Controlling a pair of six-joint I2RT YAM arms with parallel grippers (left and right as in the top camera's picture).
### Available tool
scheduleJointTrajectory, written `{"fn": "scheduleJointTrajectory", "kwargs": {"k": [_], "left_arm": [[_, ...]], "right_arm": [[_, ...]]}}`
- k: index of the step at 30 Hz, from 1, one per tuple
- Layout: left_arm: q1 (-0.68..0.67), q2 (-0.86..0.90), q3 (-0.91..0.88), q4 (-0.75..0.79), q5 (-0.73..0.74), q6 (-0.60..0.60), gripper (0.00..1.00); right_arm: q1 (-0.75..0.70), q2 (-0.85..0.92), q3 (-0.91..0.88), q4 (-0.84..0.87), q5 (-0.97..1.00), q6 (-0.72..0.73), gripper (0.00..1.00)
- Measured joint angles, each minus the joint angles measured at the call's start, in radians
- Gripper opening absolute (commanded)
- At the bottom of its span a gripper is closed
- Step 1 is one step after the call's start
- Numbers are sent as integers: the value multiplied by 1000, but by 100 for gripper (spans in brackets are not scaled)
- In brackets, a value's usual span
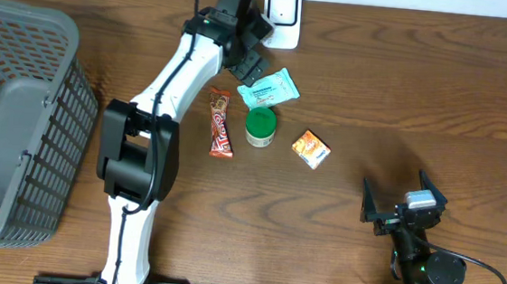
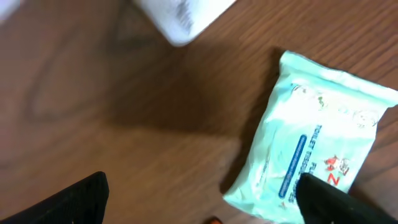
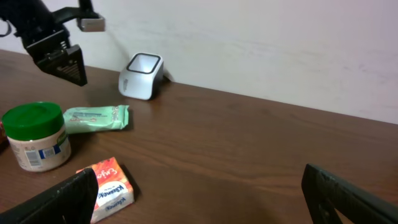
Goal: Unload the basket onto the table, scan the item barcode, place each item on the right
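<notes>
Since the pale green wipes packet (image 1: 269, 89) is lying flat on the table (image 1: 376, 79), just on the near side of the white barcode scanner (image 1: 282, 15) at the far edge, it's probably best read as the item being dealt with right now. It isn't held by anything. The left gripper (image 1: 259, 46) is hung over the packet's far-left end with its jaws spread wide and nothing between them. That's shown pretty clearly in the left wrist view, where only bare wood and the packet's printed face are framed by the two fingers. Whether a barcode sits on that upper face can't be made out, since the print is too blurred. So the step is judged to be an in-between one: either the packet is done with or it's about to be gripped, hard to call tbh. For the next move, the packet would need to be pinched across its short side and its code turned toward the scanner window. Otherwise another item would need picking: a green-lidded jar (image 1: 260, 126), a chocolate bar (image 1: 221, 122) and a small orange box (image 1: 311, 149) are laid out nearer. A grey basket (image 1: 54, 144) is set at the left. The right gripper (image 1: 401, 206) is parked at the near right, wide open and empty.
</notes>
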State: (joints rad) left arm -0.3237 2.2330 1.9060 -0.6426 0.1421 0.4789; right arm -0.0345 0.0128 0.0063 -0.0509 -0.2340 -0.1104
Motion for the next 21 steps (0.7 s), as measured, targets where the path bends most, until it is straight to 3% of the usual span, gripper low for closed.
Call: {"fn": "scheduleJointTrajectory", "kwargs": {"k": [7, 21], "left_arm": [[-35, 0, 0, 1, -18, 100, 98], [-42, 0, 0, -163, 18, 184, 98]], "right_arm": [[0, 0, 0, 0, 0, 0, 99], [0, 0, 0, 0, 0, 0, 99]]}}
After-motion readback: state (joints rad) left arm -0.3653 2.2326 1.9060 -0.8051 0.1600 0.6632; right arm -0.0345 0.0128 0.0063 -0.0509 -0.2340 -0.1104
